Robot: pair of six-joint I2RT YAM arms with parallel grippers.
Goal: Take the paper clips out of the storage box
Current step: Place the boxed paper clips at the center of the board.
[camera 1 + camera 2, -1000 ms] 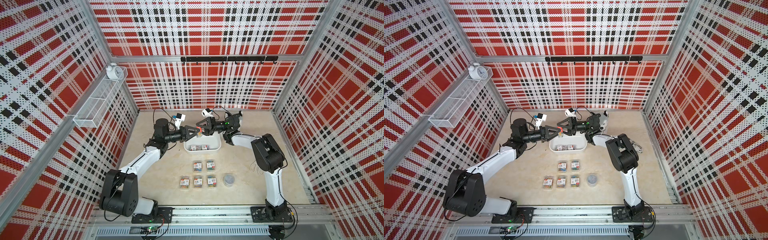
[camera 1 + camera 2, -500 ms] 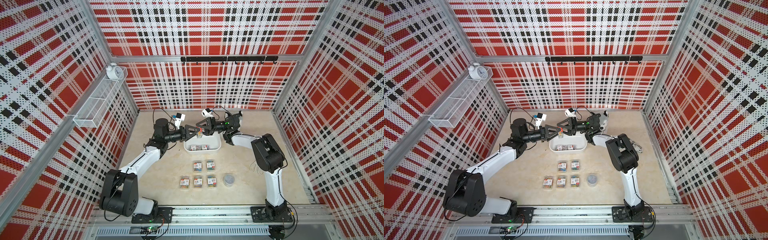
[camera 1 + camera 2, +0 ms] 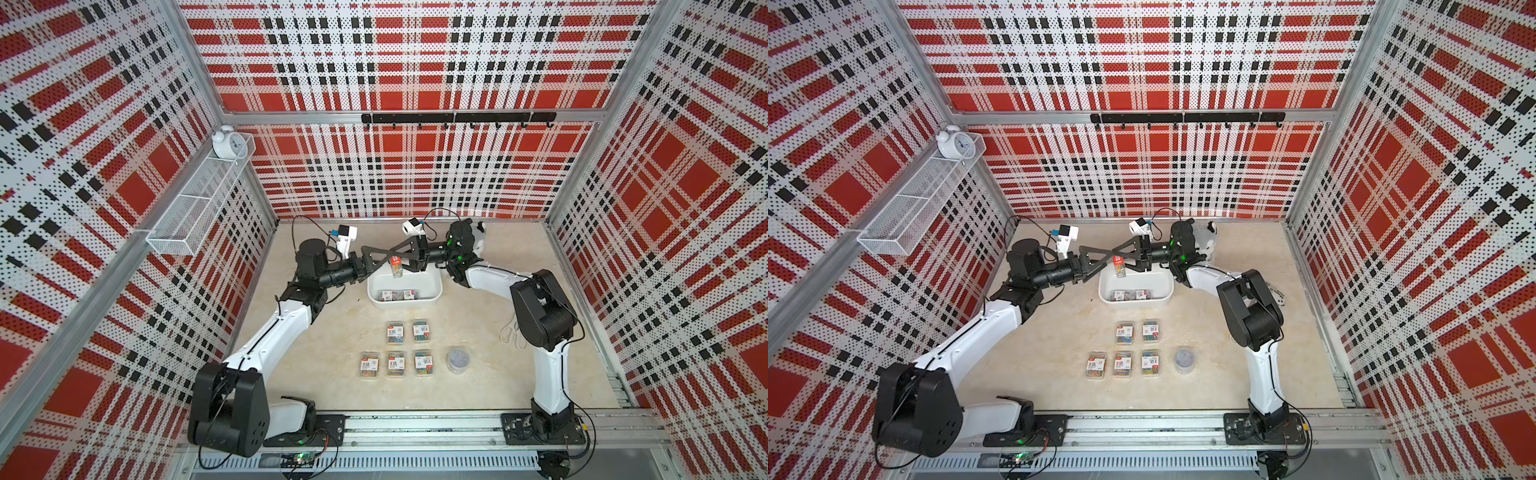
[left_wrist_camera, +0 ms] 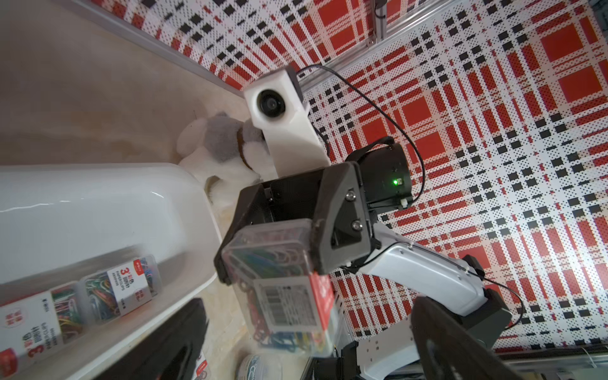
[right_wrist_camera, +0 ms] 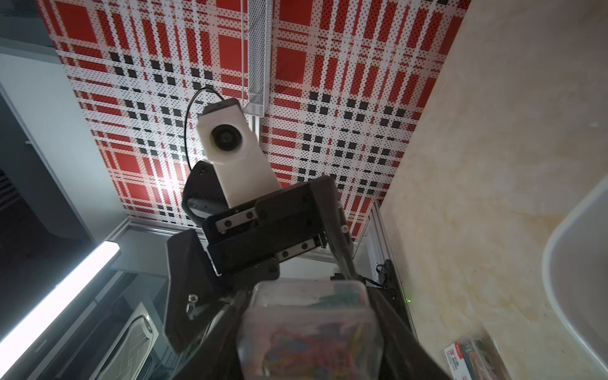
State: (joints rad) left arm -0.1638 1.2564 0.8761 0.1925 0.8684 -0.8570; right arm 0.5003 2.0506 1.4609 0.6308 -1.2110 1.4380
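Observation:
A clear case of coloured paper clips [image 3: 396, 266] [image 3: 1119, 266] hangs above the far rim of the white storage box [image 3: 405, 305] [image 3: 1136, 305]. My right gripper [image 5: 307, 335] [image 3: 400, 261] is shut on the upper half of that case [image 4: 283, 279]. My left gripper [image 4: 312, 352] [image 3: 390, 264] faces it, open, its fingers standing wide on either side of the case without touching. More cases [image 3: 397, 295] [image 4: 98, 296] lie inside the box. Several cases [image 3: 395, 363] [image 3: 1124, 365] and a round clear tub [image 3: 458, 359] sit in rows on the table in front of the box.
A plush dog [image 4: 223, 144] [image 3: 480, 237] lies behind the box by the right arm. On the left wall hangs a white wire-mesh basket [image 3: 195, 216] with an alarm clock [image 3: 227, 143]. A black hook rail [image 3: 457, 117] runs along the back wall.
My left gripper's jaws have spread wide off the case. The case stays in the right gripper above the box, and both arms have hardly moved.

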